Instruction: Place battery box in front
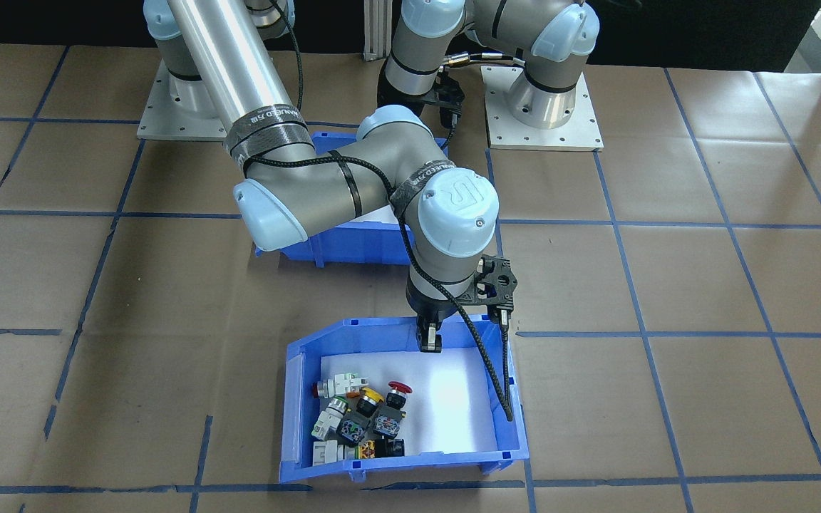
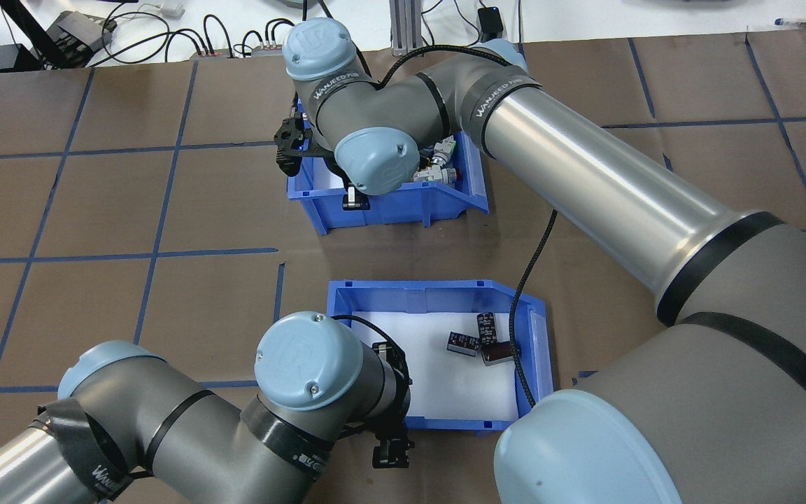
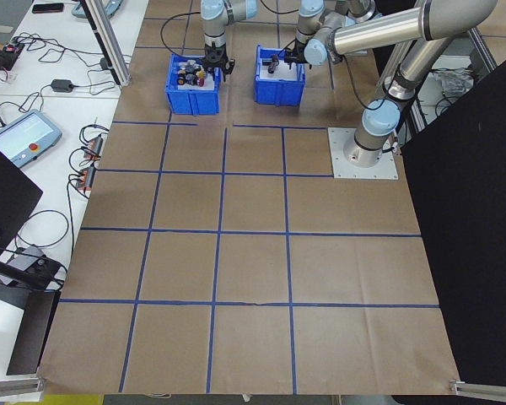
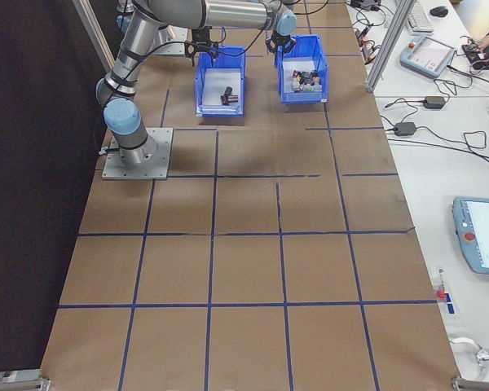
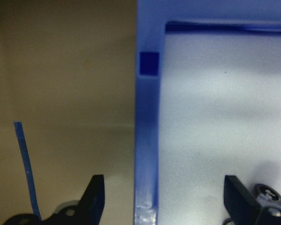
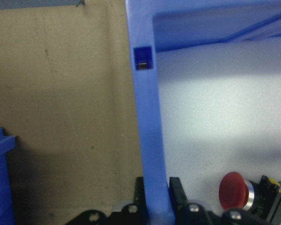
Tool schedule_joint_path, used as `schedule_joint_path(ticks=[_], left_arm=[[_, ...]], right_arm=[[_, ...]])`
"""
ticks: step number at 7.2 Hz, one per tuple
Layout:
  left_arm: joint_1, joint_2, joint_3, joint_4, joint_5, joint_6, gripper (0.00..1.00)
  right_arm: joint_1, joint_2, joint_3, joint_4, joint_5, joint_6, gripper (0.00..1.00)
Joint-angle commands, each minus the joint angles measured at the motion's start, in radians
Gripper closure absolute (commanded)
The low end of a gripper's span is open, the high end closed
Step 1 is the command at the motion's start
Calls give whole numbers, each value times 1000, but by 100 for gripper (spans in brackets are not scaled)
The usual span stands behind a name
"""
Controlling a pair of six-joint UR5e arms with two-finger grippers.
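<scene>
The battery box (image 2: 438,297), a blue bin with a white foam floor, holds dark cylindrical batteries (image 2: 481,341) and stands nearer the robot. My left gripper (image 2: 390,451) hangs at its near wall. In the left wrist view the gripper (image 5: 163,190) is open, with its fingers (image 5: 94,194) on either side of the blue wall (image 5: 147,136) and not touching it. The other blue bin (image 1: 396,467), full of coloured push-button switches (image 1: 364,420), sits farther out. My right gripper (image 1: 429,342) is shut on that bin's wall (image 6: 147,117).
The right arm's elbow (image 1: 353,185) hides most of the battery box (image 1: 343,246) in the front-facing view. Brown paper with blue tape lines (image 2: 165,210) covers the table. Cables and devices (image 2: 81,31) lie beyond the far edge.
</scene>
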Motion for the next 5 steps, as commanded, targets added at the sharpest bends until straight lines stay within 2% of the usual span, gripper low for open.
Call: schedule_joint_path(ticks=[1, 3, 4, 5], left_arm=[[-1, -7, 0, 9, 5, -7, 51], [-1, -7, 0, 21, 2, -8, 91], [-1, -8, 2, 67, 3, 7, 100], [5, 10, 8, 78, 14, 30, 100]], right_arm=[[-8, -6, -34, -28, -3, -8, 100], [-32, -48, -41, -28, -99, -57, 100], [-66, -81, -27, -22, -104, -101, 100], [-121, -111, -12, -14, -134, -181, 100]])
